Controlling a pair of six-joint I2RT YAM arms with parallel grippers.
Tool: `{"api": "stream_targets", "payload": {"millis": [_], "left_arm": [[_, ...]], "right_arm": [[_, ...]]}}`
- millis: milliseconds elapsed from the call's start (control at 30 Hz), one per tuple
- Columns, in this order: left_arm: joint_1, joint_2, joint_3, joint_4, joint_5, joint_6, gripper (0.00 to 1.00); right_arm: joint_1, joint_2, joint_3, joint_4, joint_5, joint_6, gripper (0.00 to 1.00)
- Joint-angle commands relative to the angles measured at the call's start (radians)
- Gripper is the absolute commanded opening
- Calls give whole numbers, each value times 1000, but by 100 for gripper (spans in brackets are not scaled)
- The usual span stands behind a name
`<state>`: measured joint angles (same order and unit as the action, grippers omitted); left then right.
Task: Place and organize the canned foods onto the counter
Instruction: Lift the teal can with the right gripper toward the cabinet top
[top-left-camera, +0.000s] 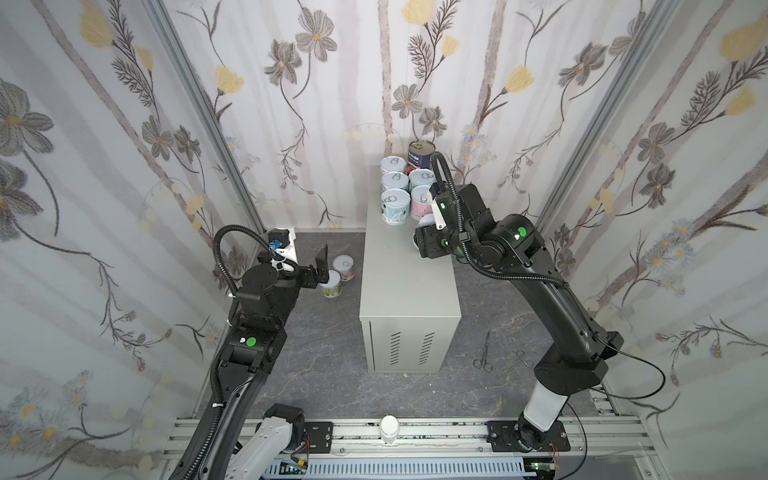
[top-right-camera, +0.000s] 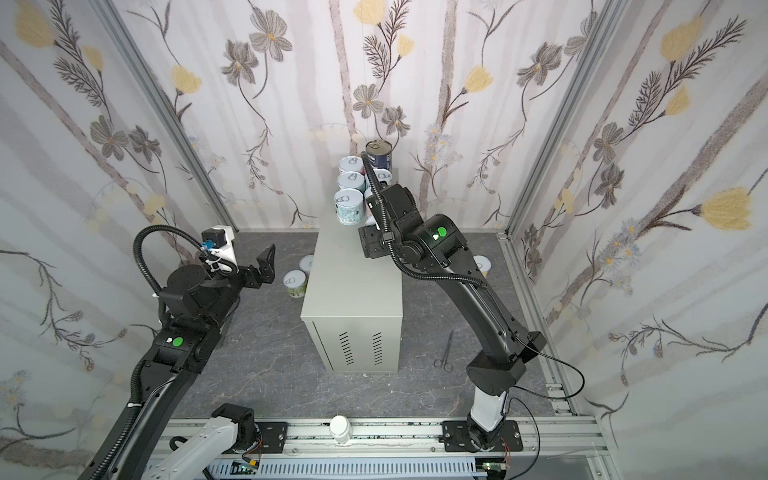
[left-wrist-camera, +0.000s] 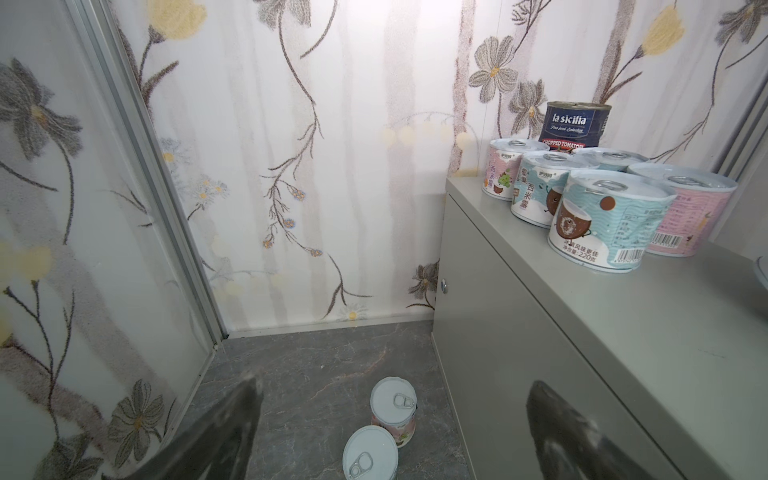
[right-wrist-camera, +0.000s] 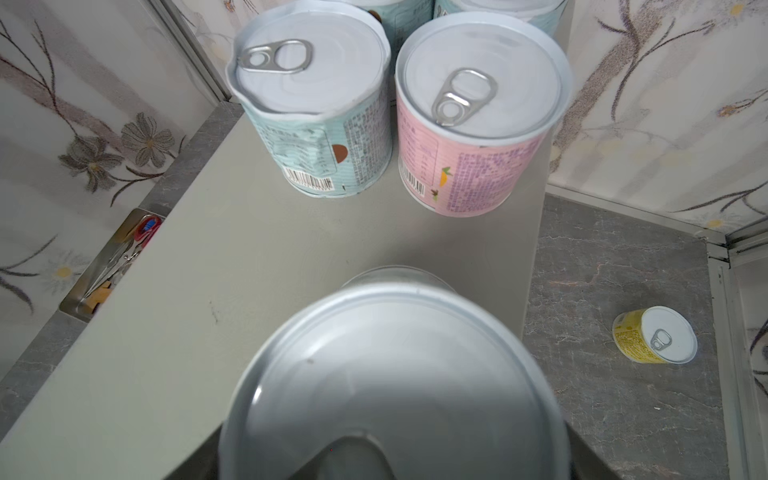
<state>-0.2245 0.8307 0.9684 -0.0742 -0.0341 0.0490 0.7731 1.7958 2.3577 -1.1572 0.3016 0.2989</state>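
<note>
Silver-ended short can (right-wrist-camera: 395, 374), clamped in right gripper (right-wrist-camera: 386, 465); left gripper (top-left-camera: 322, 267) wide open, empty

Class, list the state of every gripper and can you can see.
Left gripper: open, empty.
Right gripper: shut on held can, over counter.
Six cans: upright, grouped at counter's far end.
Pink can, green can: upright on floor.
Yellow can: on floor.

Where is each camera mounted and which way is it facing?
Top views: high above the arm bases, looking down at the cabinet; left arm, right arm show.
Left wrist: left of the cabinet, facing the back wall; open left gripper frames floor cans.
Right wrist: over the cabinet top, looking along it; right gripper clamps the held can.
Shared by wrist views: teal can, pink can.
</note>
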Motion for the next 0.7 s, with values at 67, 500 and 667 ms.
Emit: {"api": "stream_targets", "payload": {"millis": [67, 500, 667], "left_arm": [[1, -29, 15, 2, -14, 2, 100], [1, -73, -8, 19, -24, 23, 100], [-1, -77, -11, 21, -24, 25, 100]], "right_arm": [[-11, 30, 37, -1, 32, 19, 56], [-15, 51, 38, 49, -15, -2, 88], [-15, 52, 38, 69, -22, -6, 92]]}}
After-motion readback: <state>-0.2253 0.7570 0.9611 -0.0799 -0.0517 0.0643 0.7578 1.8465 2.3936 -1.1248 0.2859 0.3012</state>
